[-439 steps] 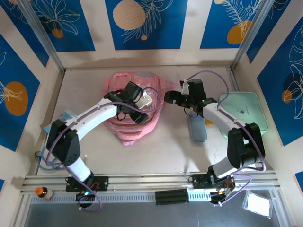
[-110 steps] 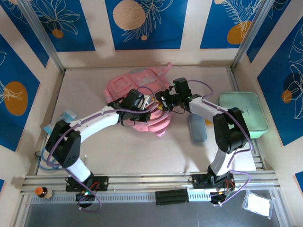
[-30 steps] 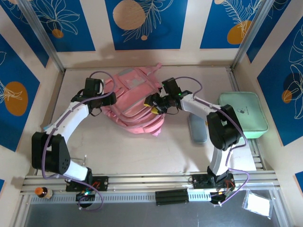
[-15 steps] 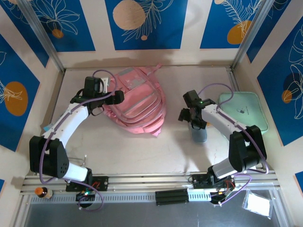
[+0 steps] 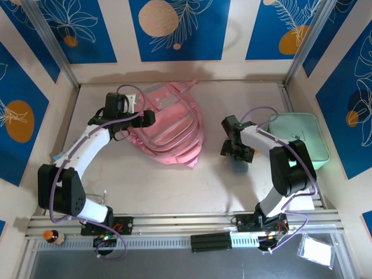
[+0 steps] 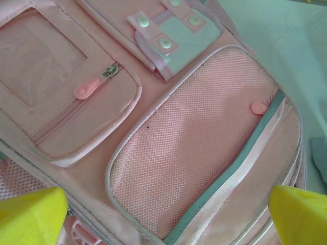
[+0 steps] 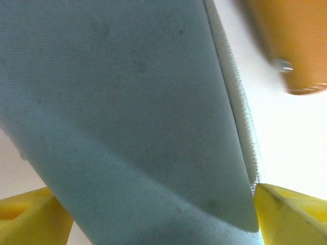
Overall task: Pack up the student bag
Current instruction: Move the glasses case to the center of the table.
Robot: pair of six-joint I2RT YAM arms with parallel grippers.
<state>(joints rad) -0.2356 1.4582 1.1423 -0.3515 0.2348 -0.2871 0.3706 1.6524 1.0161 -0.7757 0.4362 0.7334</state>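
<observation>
While my left hand (image 6: 163, 217) hangs spread wide over the soft pink fabric backpack (image 5: 168, 131) lying mid-desk (image 5: 174, 186), my right hand (image 5: 236, 152), fingers released, straddles a grey-blue fabric pouch (image 7: 138, 117).

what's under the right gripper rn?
A grey-blue fabric pouch on the table, between the open fingers of the right gripper. A blurred orange object lies beside it. From above, the gripper covers most of the pouch.

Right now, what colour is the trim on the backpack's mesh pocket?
Greyish-teal trim, clearest in the left wrist view.
</observation>
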